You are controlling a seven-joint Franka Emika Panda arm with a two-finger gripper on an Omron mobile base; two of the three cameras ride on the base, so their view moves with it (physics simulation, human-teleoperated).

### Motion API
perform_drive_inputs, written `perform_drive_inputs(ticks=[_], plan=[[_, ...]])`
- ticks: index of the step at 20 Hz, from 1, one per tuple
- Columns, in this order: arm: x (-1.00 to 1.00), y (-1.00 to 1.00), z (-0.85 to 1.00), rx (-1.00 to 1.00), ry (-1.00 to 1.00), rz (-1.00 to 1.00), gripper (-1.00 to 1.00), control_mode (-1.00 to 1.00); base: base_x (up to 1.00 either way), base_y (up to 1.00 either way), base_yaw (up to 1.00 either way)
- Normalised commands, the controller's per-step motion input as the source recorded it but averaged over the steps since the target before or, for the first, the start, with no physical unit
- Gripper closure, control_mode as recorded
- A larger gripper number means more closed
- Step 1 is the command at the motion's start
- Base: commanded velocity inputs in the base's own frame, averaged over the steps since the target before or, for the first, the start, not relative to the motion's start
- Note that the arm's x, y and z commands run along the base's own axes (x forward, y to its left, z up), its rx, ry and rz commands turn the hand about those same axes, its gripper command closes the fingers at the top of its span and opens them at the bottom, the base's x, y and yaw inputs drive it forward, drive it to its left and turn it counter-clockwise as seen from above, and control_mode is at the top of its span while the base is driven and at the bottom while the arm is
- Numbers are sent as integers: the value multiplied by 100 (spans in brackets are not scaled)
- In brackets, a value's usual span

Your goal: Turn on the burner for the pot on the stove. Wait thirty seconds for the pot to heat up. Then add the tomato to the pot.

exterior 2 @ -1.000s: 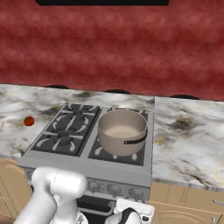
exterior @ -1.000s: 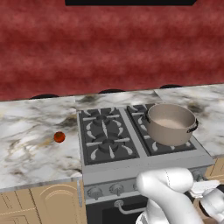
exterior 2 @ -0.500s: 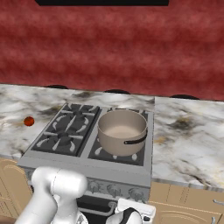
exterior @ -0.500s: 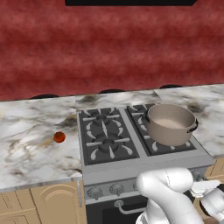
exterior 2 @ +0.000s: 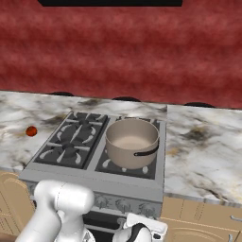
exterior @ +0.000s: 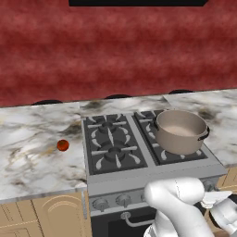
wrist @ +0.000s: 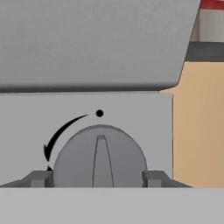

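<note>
The grey-tan pot (exterior: 180,131) (exterior 2: 131,142) sits on the front right grate of the stove (exterior: 139,183) (exterior 2: 61,146) and hides the burner under it; no flame shows. The tomato (exterior: 62,145) (exterior 2: 31,131) lies on the marble counter left of the stove. My gripper (wrist: 99,178) is low in front of the stove's panel, at the right-hand end of the knob row. Its fingertips (wrist: 41,178) press both sides of a round grey knob (wrist: 99,153). The knob's pointer stands straight up at the black dot.
A curved black arrow (wrist: 61,133) on the panel sweeps left from the dot. Tan cabinet fronts (wrist: 197,127) (exterior: 55,215) flank the stove. Marble counter (exterior 2: 203,151) runs to both sides, with a red wall behind. Other knobs (exterior: 123,200) line the panel.
</note>
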Motion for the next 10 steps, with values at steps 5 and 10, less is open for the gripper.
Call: perform_drive_inputs(ticks=[5,10], plan=[[38,0,-7,0,0,2,100,-100,0,0,0],[23,0,0,-4,-3,15,100,-100,0,0,0]])
